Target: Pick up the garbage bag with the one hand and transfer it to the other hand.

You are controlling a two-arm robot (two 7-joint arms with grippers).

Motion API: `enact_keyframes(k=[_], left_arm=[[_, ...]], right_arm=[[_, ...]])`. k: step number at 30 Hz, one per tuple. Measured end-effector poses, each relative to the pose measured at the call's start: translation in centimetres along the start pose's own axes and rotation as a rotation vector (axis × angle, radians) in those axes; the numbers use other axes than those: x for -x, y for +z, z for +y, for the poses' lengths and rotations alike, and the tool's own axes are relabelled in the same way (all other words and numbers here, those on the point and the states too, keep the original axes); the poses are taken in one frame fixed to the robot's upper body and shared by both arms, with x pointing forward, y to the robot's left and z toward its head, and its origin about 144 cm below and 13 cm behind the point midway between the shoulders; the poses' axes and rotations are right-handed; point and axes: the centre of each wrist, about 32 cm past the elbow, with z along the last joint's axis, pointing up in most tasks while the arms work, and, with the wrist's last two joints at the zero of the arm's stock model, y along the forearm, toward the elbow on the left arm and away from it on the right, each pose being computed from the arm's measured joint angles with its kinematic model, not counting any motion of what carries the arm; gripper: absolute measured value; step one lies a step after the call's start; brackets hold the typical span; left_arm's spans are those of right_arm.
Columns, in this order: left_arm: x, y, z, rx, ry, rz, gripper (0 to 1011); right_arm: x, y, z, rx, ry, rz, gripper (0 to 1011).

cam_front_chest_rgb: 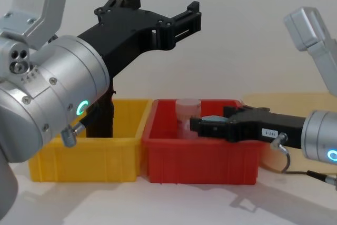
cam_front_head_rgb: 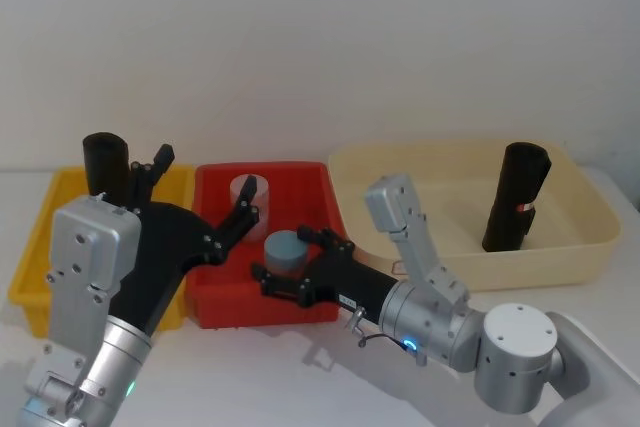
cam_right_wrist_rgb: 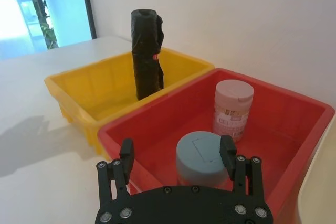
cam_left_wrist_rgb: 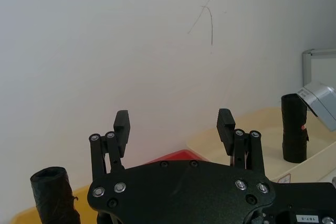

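Now | left gripper [cam_front_head_rgb: 205, 179] jaws apart, clear of garbage bag [cam_front_head_rgb: 105, 162] | right gripper [cam_front_head_rgb: 292, 257] jaws apart over red bin [cam_front_head_rgb: 300, 169]

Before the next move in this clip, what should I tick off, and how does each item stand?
1. Left gripper open: ok, raised high.
2. Right gripper open: ok.
3. Roll upright in yellow bin, ungripped: ok.
4. Second roll upright in beige bin, ungripped: ok.
5. Right gripper clear of grey jar in red bin: cannot tell, it is very close.
6. Either gripper lined up on a roll: not ok.
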Motion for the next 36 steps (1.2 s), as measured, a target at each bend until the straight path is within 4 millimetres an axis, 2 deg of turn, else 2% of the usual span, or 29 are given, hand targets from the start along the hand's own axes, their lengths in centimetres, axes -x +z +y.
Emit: enact_keyframes(k=[16, 36], left_arm=[[0.0, 0.0, 0.0, 0.000, 0.000, 0.000, 1001], [0.0, 0.0, 0.0, 0.000, 0.000, 0.000, 1000]], right_arm=[[-0.3, 0.5, 0.2, -0.020, -0.012, 0.012, 1004], [-1.1, -0.1, 0.6, -0.001, -0.043, 0.001, 1004]])
